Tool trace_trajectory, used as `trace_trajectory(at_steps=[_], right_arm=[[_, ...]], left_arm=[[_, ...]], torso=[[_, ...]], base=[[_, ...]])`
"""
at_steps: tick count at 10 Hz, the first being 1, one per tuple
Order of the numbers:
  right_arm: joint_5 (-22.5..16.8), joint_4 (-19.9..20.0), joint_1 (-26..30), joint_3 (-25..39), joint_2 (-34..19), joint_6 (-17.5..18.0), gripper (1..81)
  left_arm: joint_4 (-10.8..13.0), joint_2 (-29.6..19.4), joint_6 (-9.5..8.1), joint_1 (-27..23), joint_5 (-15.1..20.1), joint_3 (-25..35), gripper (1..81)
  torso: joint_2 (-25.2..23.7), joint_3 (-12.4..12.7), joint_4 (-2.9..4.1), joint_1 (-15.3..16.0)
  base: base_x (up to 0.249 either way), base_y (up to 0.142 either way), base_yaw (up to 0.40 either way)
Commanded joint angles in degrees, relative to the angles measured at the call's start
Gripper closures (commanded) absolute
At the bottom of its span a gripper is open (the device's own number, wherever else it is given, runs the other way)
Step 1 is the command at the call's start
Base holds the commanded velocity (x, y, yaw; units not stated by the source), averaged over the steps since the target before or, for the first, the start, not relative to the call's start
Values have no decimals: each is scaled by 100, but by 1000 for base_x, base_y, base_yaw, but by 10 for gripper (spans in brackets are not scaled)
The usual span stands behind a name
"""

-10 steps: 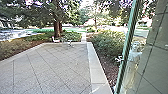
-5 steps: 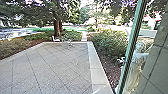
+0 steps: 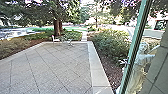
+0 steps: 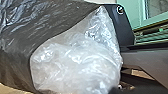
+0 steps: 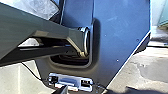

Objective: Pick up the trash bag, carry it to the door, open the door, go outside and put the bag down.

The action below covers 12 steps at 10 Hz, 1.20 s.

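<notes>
Paved yard (image 3: 55, 67) ahead; exit step, probably.
Trash bag (image 4: 70, 57) in left wrist view; jaws: can't tell. Advance likely needs green frame (image 3: 135, 47) clearance.

**Your Own Bodywork Shows Close at Both Wrists**

In your left wrist view, you have a dark corner plate (image 4: 125, 32) with a round fitting (image 4: 120, 9), beside a grey bar (image 4: 147, 60). In your right, a jointed bar (image 5: 50, 32) reaches across a wide plate (image 5: 120, 37), ending at its rounded recess (image 5: 93, 50).
</notes>
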Motion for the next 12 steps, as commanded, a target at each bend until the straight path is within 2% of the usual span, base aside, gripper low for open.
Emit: trace_trajectory(at_steps=[1,12], right_arm=[[-261,-31,188,28,45,-7,10],[-305,-40,205,28,72,-7,10]], left_arm=[[26,19,15,-229,321,45,811],[17,19,15,-229,321,45,811]], torso=[[0,0,0,0],[0,0,0,0]], base=[[111,0,0],[111,0,0]])
